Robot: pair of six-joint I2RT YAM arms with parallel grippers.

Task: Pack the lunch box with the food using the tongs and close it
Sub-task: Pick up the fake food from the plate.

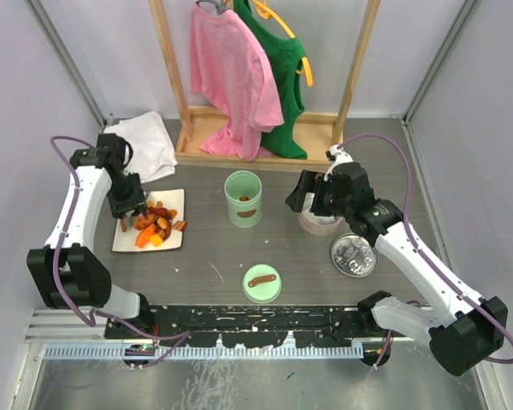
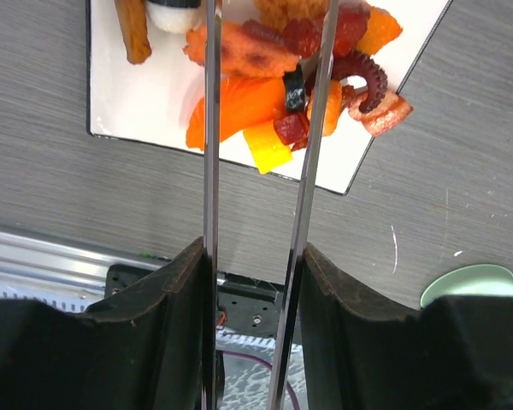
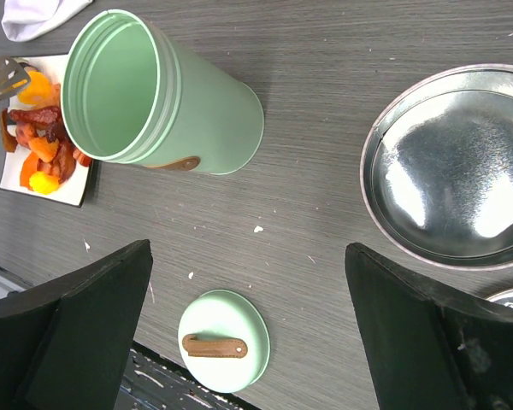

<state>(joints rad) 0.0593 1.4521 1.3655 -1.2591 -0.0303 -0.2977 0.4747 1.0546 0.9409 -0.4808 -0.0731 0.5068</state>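
My left gripper is shut on the tongs, one finger pressing on each thin metal arm. The two arms stay spread and reach out over the food, a heap of orange, red and brown pieces on a white square plate. Their tips run past the top of the left wrist view. The lunch box, a tall pale green cylinder, stands open at mid-table. Its green lid with a brown strap lies in front. My right gripper hovers open and empty right of the box.
A shiny metal dish lies right of the lunch box. A white cloth sits at the back left. A wooden rack with pink and green shirts stands along the back.
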